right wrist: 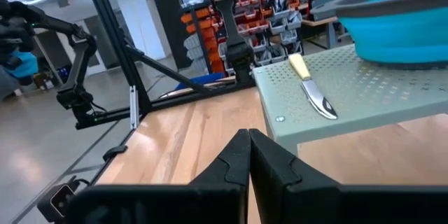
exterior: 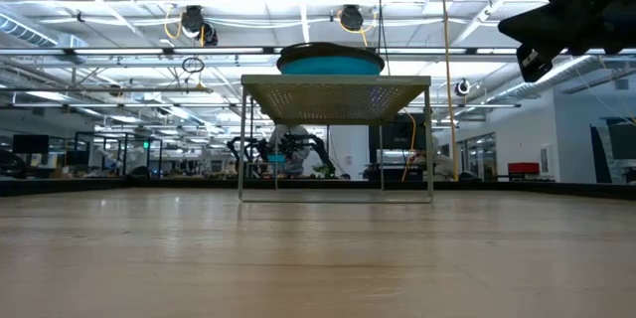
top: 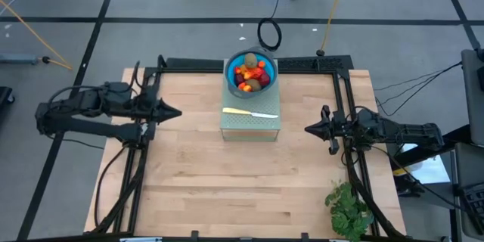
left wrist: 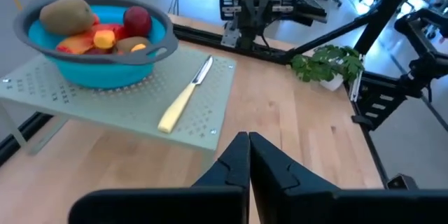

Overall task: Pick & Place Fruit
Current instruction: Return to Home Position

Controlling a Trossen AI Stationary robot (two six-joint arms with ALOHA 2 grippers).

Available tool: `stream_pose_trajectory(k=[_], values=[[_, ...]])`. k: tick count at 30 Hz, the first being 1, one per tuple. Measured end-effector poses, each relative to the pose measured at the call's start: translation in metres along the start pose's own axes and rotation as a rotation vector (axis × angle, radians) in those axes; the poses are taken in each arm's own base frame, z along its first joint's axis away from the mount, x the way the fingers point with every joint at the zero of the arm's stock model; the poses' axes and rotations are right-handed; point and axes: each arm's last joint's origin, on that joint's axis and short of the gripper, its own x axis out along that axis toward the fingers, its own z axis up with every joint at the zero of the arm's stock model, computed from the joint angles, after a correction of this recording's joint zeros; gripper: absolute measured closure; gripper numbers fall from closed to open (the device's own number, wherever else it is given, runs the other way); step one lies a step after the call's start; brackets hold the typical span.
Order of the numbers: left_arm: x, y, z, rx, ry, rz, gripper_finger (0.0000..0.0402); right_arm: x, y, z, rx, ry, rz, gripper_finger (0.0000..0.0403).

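The fruit [top: 252, 74] lies heaped in a blue bowl [top: 229, 68] that stands on the far part of a pale green perforated stand [top: 251, 123]; in the left wrist view I see a kiwi-like oval [left wrist: 67, 14], a dark red ball [left wrist: 137, 20] and orange pieces [left wrist: 103, 39]. My left gripper [top: 178, 112] hovers shut over the table's left edge, pointing at the stand. My right gripper [top: 308, 129] hovers shut at the right edge, pointing at the stand too. Neither holds anything.
A cream-handled knife [top: 249, 112] lies on the stand in front of the bowl. A green leafy bunch [top: 348, 210] sits at the table's near right corner. Black frame rails [top: 249, 63] run along the table's far and side edges. Bare wood [top: 234, 181] stretches between the arms.
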Motion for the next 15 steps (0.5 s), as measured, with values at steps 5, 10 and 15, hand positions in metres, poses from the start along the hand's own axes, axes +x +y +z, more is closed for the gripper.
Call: stream_pose_trajectory(k=[5, 10, 15], values=[[-0.007, 0.005, -0.021, -0.001, -0.056, 0.0, 0.0398, 0.0, 0.0, -0.002, 0.001, 0.019, -0.003, 0.0403], [-0.017, 0.01, -0.042, -0.003, -0.116, 0.005, 0.0396, 0.0, -0.001, -0.002, 0.002, 0.024, -0.004, 0.0403], [-0.024, 0.015, -0.063, -0.004, -0.165, 0.014, 0.04, 0.0, -0.001, -0.002, 0.002, 0.024, -0.004, 0.0403]])
